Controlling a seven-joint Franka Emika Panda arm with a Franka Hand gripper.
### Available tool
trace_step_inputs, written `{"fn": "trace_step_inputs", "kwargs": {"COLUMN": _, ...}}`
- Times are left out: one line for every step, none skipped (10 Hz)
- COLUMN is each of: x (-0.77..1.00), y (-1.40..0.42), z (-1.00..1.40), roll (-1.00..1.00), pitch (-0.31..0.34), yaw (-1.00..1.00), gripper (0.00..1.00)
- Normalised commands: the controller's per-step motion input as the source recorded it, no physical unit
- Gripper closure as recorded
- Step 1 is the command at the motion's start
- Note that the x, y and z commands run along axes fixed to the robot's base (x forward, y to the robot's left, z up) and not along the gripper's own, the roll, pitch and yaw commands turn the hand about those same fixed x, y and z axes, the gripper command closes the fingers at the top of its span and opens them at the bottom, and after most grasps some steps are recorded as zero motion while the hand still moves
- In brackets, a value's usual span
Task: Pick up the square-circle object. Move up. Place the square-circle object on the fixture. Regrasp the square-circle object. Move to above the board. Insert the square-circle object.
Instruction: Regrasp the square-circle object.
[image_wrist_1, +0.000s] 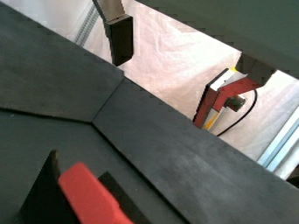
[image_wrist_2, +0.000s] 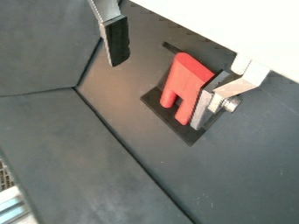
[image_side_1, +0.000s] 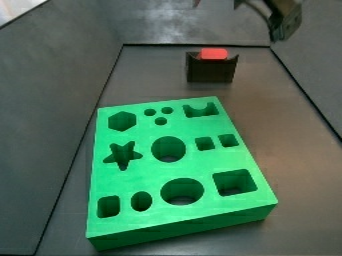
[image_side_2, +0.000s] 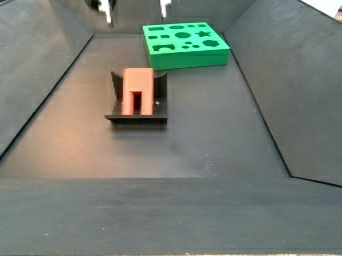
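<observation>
The red square-circle object (image_side_2: 136, 88) rests on the dark fixture (image_side_2: 135, 117), free of the fingers. It also shows in both wrist views (image_wrist_2: 181, 83) (image_wrist_1: 89, 196) and as a red cap on the fixture (image_side_1: 211, 70) in a side view (image_side_1: 211, 54). My gripper (image_wrist_2: 163, 87) is open and empty, well above the object, one finger to each side of it. Only its finger ends show at the top edge of both side views (image_side_2: 134, 9) (image_side_1: 282, 17). The green board (image_side_1: 174, 165) with shaped cut-outs lies flat apart from the fixture, also seen in a side view (image_side_2: 185, 42).
Dark sloping walls (image_side_2: 54, 90) close in the dark floor (image_side_2: 201, 150) on the sides. A red-and-yellow part with a cable (image_wrist_1: 222, 101) is one of my gripper's fingers, seen against white sheeting.
</observation>
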Motion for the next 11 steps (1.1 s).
{"fn": "trace_step_inputs", "kwargs": {"x": 0.06, "y": 0.06, "z": -1.00, "roll": 0.06, "pitch": -0.065, "yaw": 0.05, "gripper": 0.00}}
{"fn": "trace_step_inputs", "kwargs": {"x": 0.07, "y": 0.05, "z": -1.00, "roll": 0.06, "pitch": -0.065, "yaw": 0.04, "gripper": 0.00}}
{"fn": "trace_step_inputs", "kwargs": {"x": 0.08, "y": 0.04, "z": -1.00, "roll": 0.06, "pitch": -0.063, "yaw": 0.02, "gripper": 0.00}}
{"fn": "trace_step_inputs", "kwargs": {"x": 0.08, "y": 0.04, "z": -1.00, "roll": 0.06, "pitch": -0.061, "yaw": 0.02, "gripper": 0.00}}
{"fn": "trace_step_inputs", "kwargs": {"x": 0.09, "y": 0.04, "z": -1.00, "roll": 0.06, "pitch": -0.047, "yaw": 0.01, "gripper": 0.00}}
{"fn": "trace_step_inputs", "kwargs": {"x": 0.10, "y": 0.03, "z": -1.00, "roll": 0.06, "pitch": -0.033, "yaw": 0.00, "gripper": 0.00}}
{"fn": "trace_step_inputs", "kwargs": {"x": 0.11, "y": 0.02, "z": -1.00, "roll": 0.07, "pitch": -0.018, "yaw": 0.00, "gripper": 0.00}}
{"fn": "trace_step_inputs", "kwargs": {"x": 0.11, "y": 0.02, "z": -0.88, "roll": 0.06, "pitch": -0.009, "yaw": 0.00, "gripper": 0.00}}
{"fn": "trace_step_inputs", "kwargs": {"x": 0.09, "y": 0.01, "z": -0.69, "roll": 0.06, "pitch": 0.001, "yaw": 0.01, "gripper": 0.00}}
{"fn": "trace_step_inputs", "kwargs": {"x": 0.08, "y": 0.00, "z": -0.55, "roll": 0.06, "pitch": 0.005, "yaw": 0.02, "gripper": 0.00}}
{"fn": "trace_step_inputs", "kwargs": {"x": 0.08, "y": 0.00, "z": -0.41, "roll": 0.06, "pitch": 0.001, "yaw": 0.03, "gripper": 0.00}}
